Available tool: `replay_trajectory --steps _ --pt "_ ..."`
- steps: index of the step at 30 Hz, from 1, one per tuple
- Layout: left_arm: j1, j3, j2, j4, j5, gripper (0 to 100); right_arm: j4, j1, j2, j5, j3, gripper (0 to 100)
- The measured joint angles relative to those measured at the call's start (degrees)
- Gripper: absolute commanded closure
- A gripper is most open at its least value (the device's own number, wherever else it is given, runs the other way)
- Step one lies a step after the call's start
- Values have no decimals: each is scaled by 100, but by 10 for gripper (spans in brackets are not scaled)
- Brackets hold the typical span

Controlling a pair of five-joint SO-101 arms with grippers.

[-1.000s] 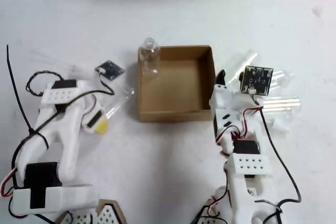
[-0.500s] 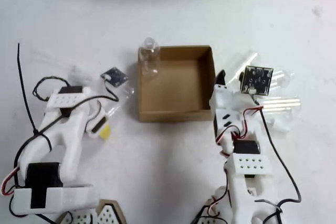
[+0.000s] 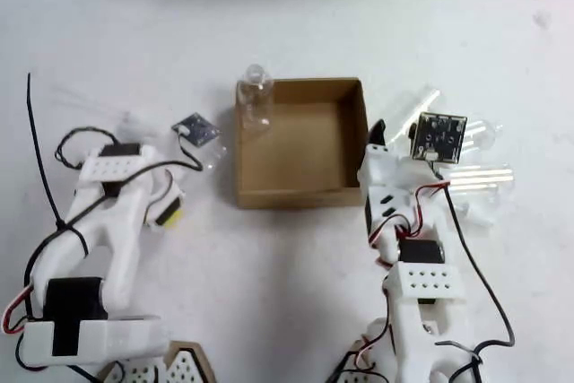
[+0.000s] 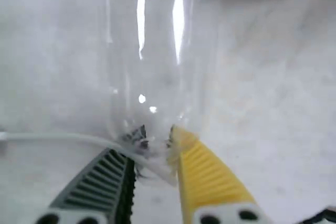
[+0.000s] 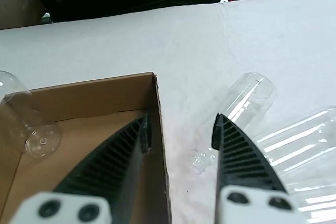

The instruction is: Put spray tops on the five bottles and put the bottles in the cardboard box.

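Presently we note a clear bottle (image 4: pixel 152 51) lying on the counter (image 3: pixel 296 33), left of the cardboard box (image 3: pixel 300 195). The left arm (image 3: pixel 112 221) is bent low, and the left claw (image 4: pixel 154 139) is pinched on the bottle's end. The right claw (image 5: pixel 180 125) gapes wide, straddling the box's wall.

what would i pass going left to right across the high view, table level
left arm → clear bottle in its jaws → cardboard box, with a second bottle leaning at its far left corner → right arm → loose bottles lying flat
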Motion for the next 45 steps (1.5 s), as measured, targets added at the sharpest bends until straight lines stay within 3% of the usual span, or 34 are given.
replay_trajectory --steps 8,13,15,22,28,33,37,40,45 --pt "26 -1908 0 2637 0 979 0 0 0 0 0 830" --pt "26 -2505 0 3253 0 980 0 -141 9 0 0 981" --pt "26 -2576 -70 3332 0 980 0 -360 9 97 0 974" --pt "26 -2558 -1451 3376 0 980 0 -624 -105 1512 26 981" --pt "554 -1556 -2875 3007 0 980 466 -651 -1398 1574 369 982" --pt "1424 -870 -3191 2725 -18 980 1943 -1011 -3490 1574 422 982" --pt "1925 -870 -3209 2593 246 980 3349 -1793 -5196 1635 422 982" --pt "2251 -870 -3209 2558 316 980 3490 -2286 -4897 1644 413 982" --pt "2690 -826 -3209 2558 369 980 3429 -2347 -4668 1644 422 982"
